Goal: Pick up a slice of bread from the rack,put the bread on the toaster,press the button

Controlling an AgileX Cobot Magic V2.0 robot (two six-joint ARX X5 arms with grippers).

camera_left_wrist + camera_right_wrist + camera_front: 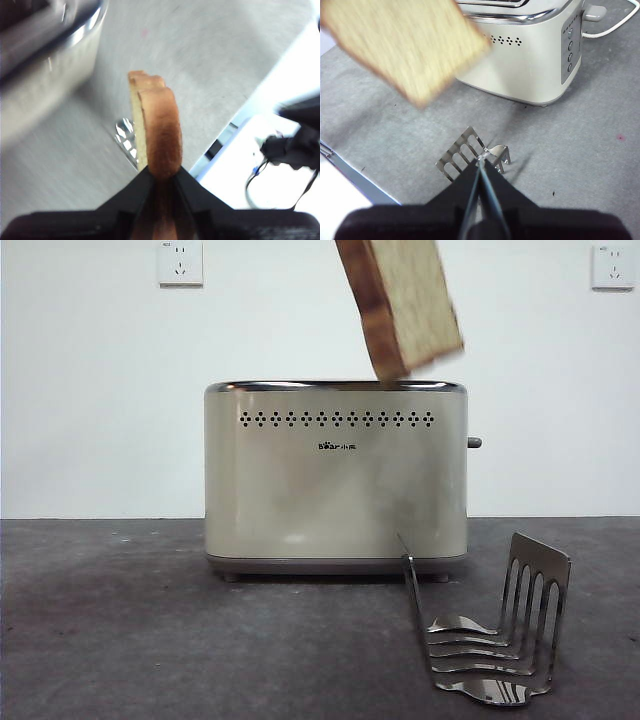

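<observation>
Bread first: the thick golden-tan slice of bread [402,302] with its dark brown crust hangs tilted in the air in front of the large boxy cream toaster [335,480], not yet in a slot. The left gripper [161,176] has its fingers [131,192] clenched on the crust edge of the slice, flat faces pinched between them. The small shiny steel wire rack [490,640] stands on the dark grey bench [150,640] in front of the toaster, holding nothing.

By my judgement the slice is light and fairly stiff, but its crumb is soft and will dent or tear under hard squeezing; the firm crust is the better place to hold, as it is held now. It is not slippery. It needs righting to upright before it goes down.

The right gripper [481,170] waits above the rack, fingers pressed together on nothing. The small dark grey button [474,442] juts from the toaster's side, untouched.
</observation>
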